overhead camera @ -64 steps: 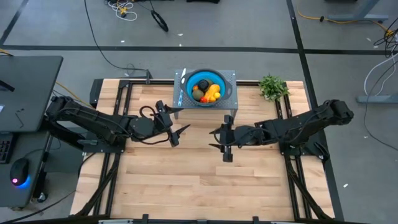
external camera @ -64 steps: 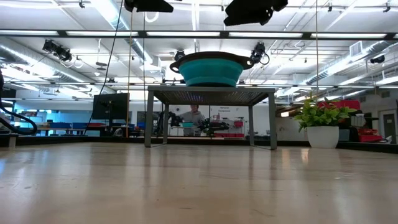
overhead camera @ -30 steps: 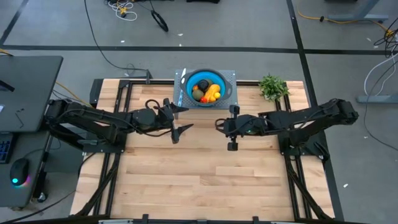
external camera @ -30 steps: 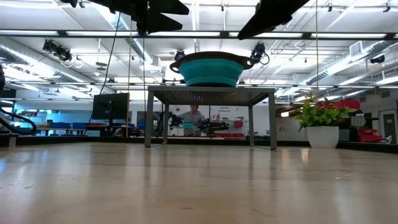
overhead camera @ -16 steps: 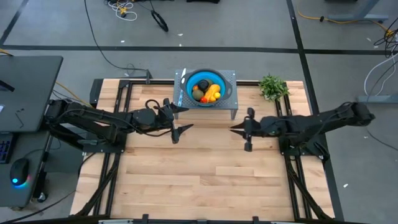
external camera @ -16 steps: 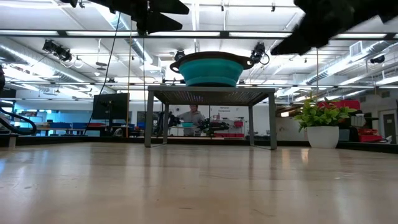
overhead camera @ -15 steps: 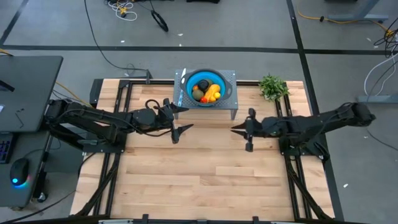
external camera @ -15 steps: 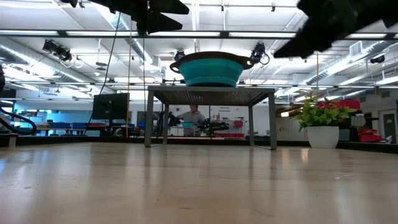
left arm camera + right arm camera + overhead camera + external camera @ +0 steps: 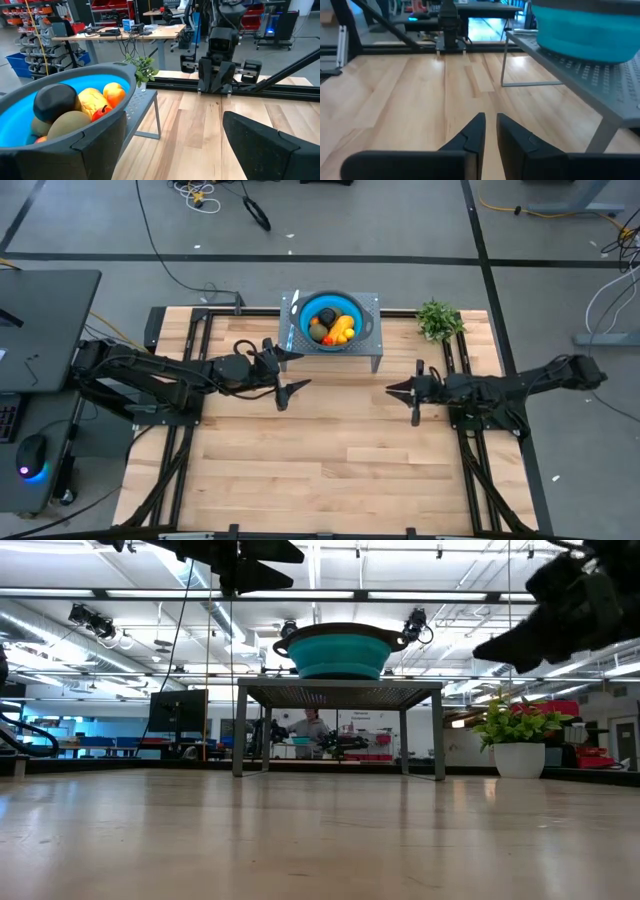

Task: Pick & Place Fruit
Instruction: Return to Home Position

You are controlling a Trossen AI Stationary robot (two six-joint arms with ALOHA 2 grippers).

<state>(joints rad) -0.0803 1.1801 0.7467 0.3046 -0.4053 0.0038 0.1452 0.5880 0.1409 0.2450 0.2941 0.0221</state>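
High view: right claw (image 9: 393, 389) hanging over the right half of the tabletop (image 9: 320, 470), well apart from the stand (image 9: 372, 305), fingers drawn almost together with only a slit between them, carrying nothing. Over the last two seconds it has been sliding back from mid-table toward its own base, with the arm now stretching low along the right side.

Left claw (image 9: 300, 368) sitting just beside the stand's front-left corner, fingers spread wide, also empty. It has been holding that spot for about a second, after shifting a little toward the bowl (image 9: 304, 311).

Fruit (image 9: 331, 327) all lying inside the blue bowl on top of the stand: black round one toward the far side, olive pieces on the left, yellow pieces on the right, red one at the near middle, orange one at the left edge. Nothing loose is showing on the wood. Plant (image 9: 438, 319) standing at the far right corner.

Judging the sorting finished and the arms retiring. The right one is well into its retreat, while the left is likely still needing to pull away from the bowl.
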